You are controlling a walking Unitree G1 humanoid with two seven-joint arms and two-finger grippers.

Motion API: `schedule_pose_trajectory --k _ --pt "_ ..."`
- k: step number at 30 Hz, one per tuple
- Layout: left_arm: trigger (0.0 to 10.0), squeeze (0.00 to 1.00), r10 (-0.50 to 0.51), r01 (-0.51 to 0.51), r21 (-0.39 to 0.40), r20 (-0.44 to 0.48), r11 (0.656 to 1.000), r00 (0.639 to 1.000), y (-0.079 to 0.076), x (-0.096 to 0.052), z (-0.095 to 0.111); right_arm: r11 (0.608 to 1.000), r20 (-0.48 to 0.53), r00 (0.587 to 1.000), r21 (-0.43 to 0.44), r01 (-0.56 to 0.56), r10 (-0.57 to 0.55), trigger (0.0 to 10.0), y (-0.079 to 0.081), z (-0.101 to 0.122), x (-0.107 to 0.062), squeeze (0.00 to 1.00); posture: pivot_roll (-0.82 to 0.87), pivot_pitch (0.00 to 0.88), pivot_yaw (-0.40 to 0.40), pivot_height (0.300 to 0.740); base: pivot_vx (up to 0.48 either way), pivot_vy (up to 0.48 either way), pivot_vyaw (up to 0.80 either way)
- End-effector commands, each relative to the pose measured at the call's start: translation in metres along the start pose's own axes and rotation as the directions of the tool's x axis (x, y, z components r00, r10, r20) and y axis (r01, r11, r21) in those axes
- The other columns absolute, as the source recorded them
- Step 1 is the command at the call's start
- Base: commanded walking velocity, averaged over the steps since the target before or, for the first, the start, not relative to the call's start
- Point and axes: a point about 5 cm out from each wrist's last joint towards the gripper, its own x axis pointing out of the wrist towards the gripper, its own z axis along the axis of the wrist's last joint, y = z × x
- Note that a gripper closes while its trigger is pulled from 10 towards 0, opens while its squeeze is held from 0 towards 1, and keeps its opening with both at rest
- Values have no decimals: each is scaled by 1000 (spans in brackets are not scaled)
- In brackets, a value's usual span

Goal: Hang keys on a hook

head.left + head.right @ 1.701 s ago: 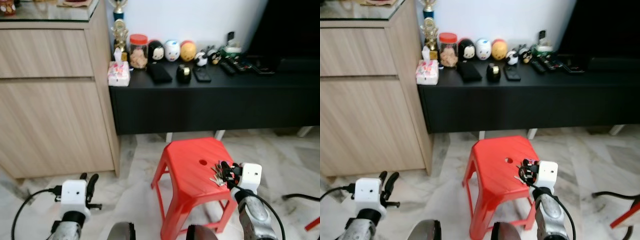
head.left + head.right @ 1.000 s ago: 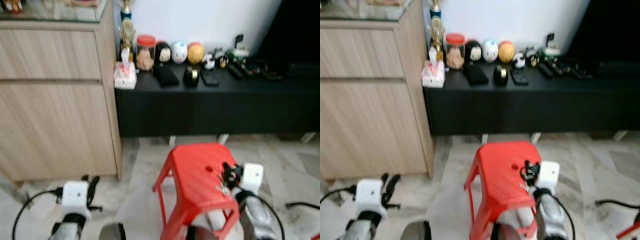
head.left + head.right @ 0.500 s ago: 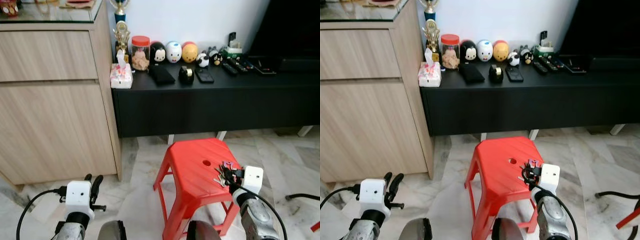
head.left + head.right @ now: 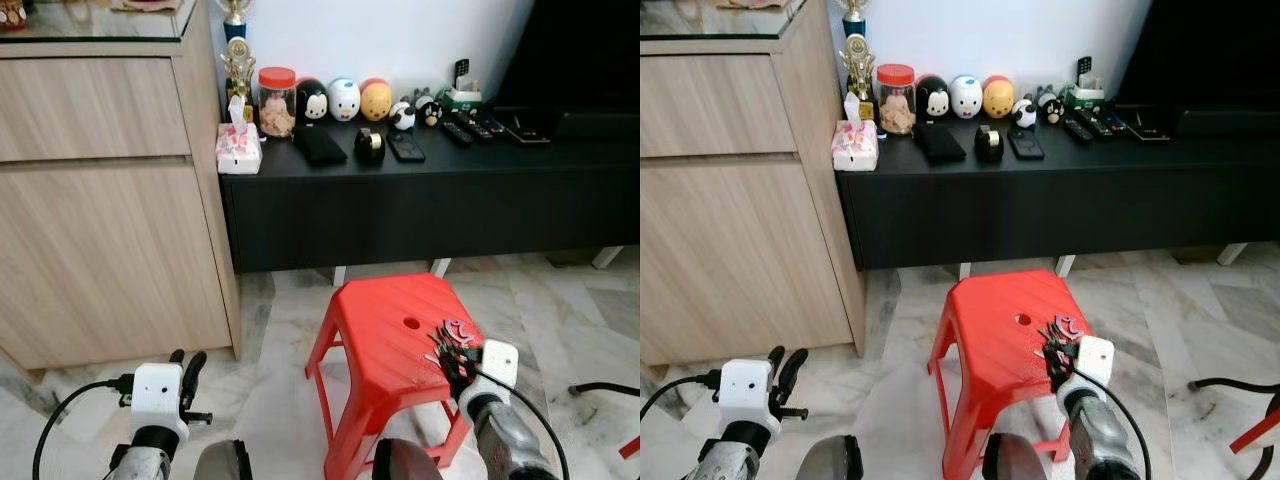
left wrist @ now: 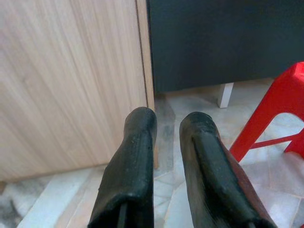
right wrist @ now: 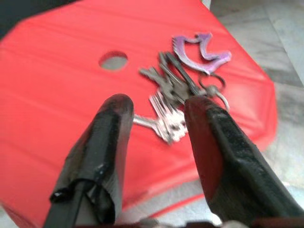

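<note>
Head eyes look down; wrist views share the stool (image 6: 57,71).

This is a living room in a home. A long, low black media console (image 4: 430,205) runs across the upper middle of the frame against a white wall (image 4: 400,40), with the dark edge of a large television screen (image 4: 585,55) at the upper right. On its top sit round cartoon figurines (image 4: 344,100), a red-lidded glass snack jar (image 4: 277,102), several black remote controls (image 4: 470,128) and a small tissue pack (image 4: 238,148). A tall light-wood cabinet (image 4: 100,200) fills the left side, and a small red plastic stool (image 4: 390,345) stands on pale marble floor tiles (image 4: 590,320) at lower centre.
</note>
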Motion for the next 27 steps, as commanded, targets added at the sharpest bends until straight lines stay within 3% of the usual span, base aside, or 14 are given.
schedule_pose_trajectory --k 1,9,10,11,19,27 --pt "10000 0 -10 10 10 9 1000 1000 -2 -2 2 1000 -9 1000 16 24 -24 10000 -4 2 0 1000 117 0 -108 587 0 0 0" --pt "10000 0 -3 3 18 0 1000 1000 -1 -11 2 1000 12 1000 2 26 -26 10000 -10 -6 -5 1000 117 4 -108 587 0 0 0" --pt "10000 0 -2 2 18 0 1000 1000 -1 -11 2 1000 14 1000 1 28 -28 10000 -11 -6 -6 847 116 11 -108 587 0 0 0" --pt "10000 0 -1 1 19 1 1000 1000 -1 -12 3 1000 16 999 -2 30 -30 10000 -12 -7 -7 27 115 21 -110 587 0 0 0" --pt "10000 0 7 -8 23 42 1000 999 2 -20 20 999 57 998 -18 39 -38 10000 -26 -17 -18 0 124 95 -117 587 0 0 0" --pt "10000 0 17 -19 16 99 1000 995 4 -15 41 999 129 992 -31 8 -4 10000 -33 -19 -28 0 124 138 -121 587 0 0 0"
